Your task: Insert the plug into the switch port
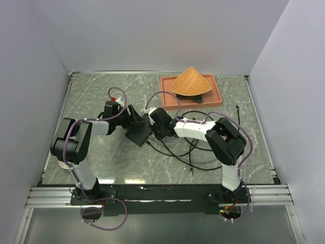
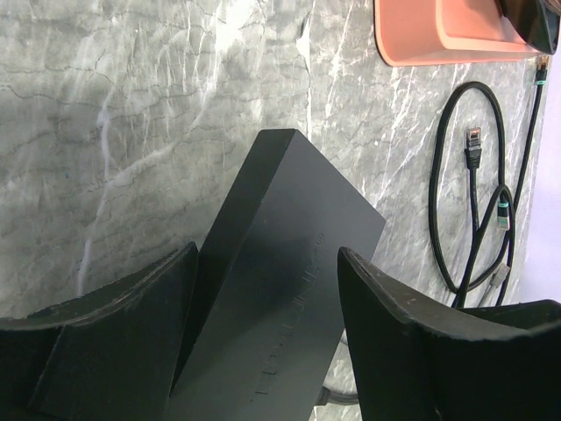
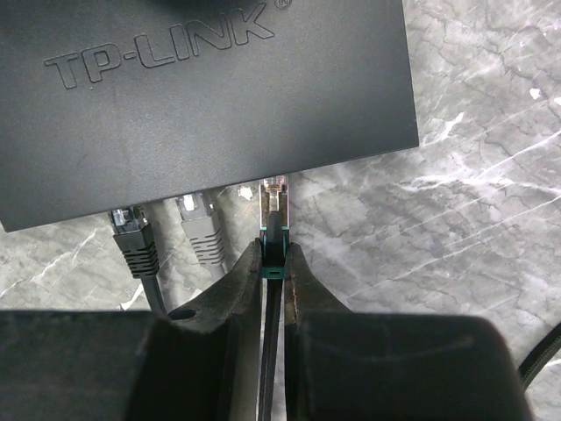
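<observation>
The flat matte-black switch box (image 1: 138, 133) sits between the two arms, tilted up on the marble table. My left gripper (image 2: 267, 254) has a finger on each side of the box (image 2: 280, 298) and is still part open. My right gripper (image 3: 273, 254) is shut on a clear plug with a teal boot (image 3: 274, 206). The plug's tip sits right at the long edge of the TP-LINK box (image 3: 202, 96). The ports themselves are hidden under that edge. A black plug (image 3: 131, 235) and a grey plug (image 3: 200, 230) sit in that same edge to the left.
A terracotta tray (image 1: 213, 97) at the back right holds a woven fan-shaped piece (image 1: 191, 83). Loose black cables (image 1: 198, 152) lie right of the box, and more cables with plugs (image 2: 474, 145) lie near the tray's corner (image 2: 421, 39).
</observation>
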